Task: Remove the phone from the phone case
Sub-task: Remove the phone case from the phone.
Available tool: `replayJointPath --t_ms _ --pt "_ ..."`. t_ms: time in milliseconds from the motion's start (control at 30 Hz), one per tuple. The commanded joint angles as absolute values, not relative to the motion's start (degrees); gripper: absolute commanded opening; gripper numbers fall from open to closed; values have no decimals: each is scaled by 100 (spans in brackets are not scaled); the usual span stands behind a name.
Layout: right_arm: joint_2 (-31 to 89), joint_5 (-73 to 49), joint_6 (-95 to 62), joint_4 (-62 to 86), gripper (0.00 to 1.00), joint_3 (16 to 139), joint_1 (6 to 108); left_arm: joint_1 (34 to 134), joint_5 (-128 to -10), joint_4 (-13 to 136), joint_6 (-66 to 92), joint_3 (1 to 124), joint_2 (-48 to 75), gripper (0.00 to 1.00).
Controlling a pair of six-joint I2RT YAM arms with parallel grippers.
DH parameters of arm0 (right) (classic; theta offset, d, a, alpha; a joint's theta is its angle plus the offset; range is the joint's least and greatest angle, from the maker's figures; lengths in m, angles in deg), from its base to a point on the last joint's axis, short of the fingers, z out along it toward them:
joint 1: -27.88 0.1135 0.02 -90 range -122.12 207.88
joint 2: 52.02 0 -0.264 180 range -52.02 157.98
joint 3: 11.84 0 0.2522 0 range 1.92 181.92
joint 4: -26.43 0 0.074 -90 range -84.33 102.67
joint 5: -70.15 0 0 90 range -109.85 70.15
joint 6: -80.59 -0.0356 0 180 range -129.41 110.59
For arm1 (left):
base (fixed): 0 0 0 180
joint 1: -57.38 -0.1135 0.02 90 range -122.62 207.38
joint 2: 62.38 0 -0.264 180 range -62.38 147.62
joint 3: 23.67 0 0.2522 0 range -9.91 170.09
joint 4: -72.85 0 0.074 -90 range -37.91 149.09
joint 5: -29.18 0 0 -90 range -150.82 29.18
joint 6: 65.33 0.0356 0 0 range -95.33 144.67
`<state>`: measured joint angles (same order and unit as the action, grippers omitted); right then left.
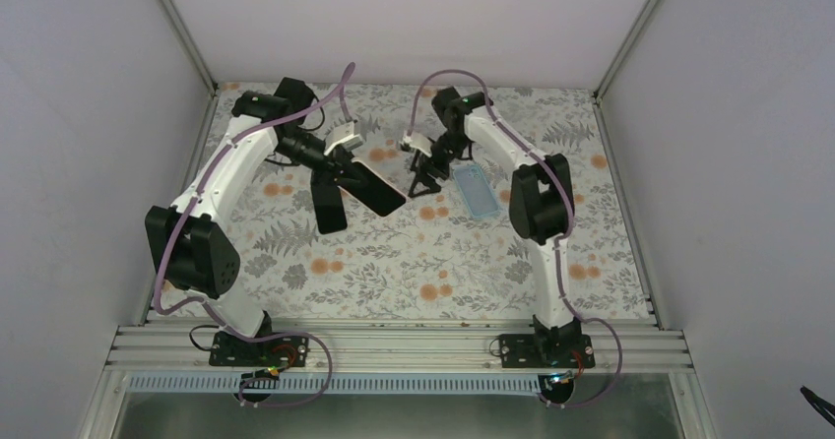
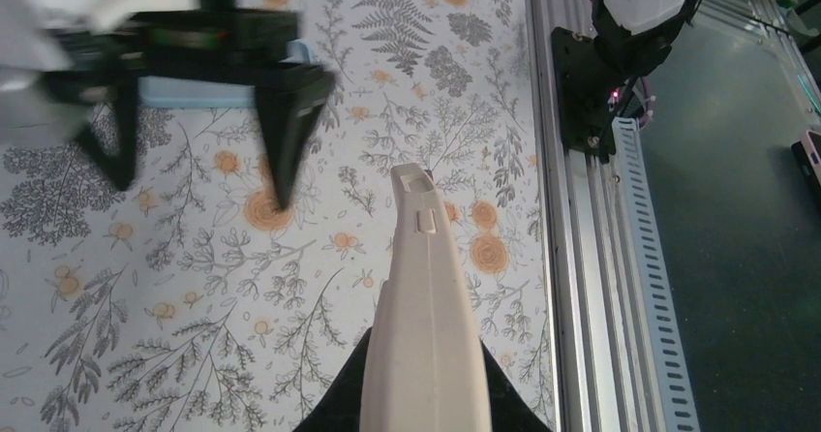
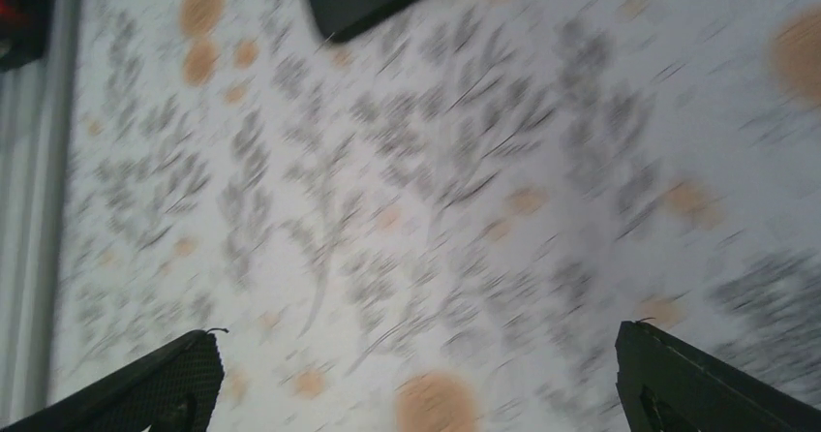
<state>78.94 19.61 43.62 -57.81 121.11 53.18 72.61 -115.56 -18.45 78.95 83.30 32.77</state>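
You are viewing the left gripper point(image 1: 347, 176) clamping the phone point(image 1: 379, 191) above the floral table point(image 1: 394, 272), left of centre in the top external view. In the left wrist view, the phone point(image 2: 423, 287) is running edge-on from the bottom of the frame upward, its pale side facing the camera, with the black fingers point(image 2: 334, 408) pressing on both faces.

The light blue phone case point(image 1: 476, 189) is lying flat on the table right of centre, well apart from the phone and just beside the right gripper point(image 1: 425, 181). That gripper is hanging released, its fingers point(image 3: 184, 374) spreading wide at the lower corners of the blurred right wrist view and gripping nothing.
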Motion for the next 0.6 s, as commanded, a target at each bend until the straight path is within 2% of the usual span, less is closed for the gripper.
replayJointPath --t_ms 0,100,300,567 --pt "6623 2203 4799 -5855 100 10815 5234 7243 -11682 -1878 7979 8522 3154 2" --pt "6138 2382 4765 -5776 100 10307 5300 7243 -11637 -1869 7987 8513 3180 2" --pt "5833 2758 4602 -5669 100 10087 5363 7245 -11643 -1874 8000 8495 3276 2" --pt "5935 2948 4427 -5457 98 10172 5378 7247 -11682 -1872 7978 8499 3304 2"
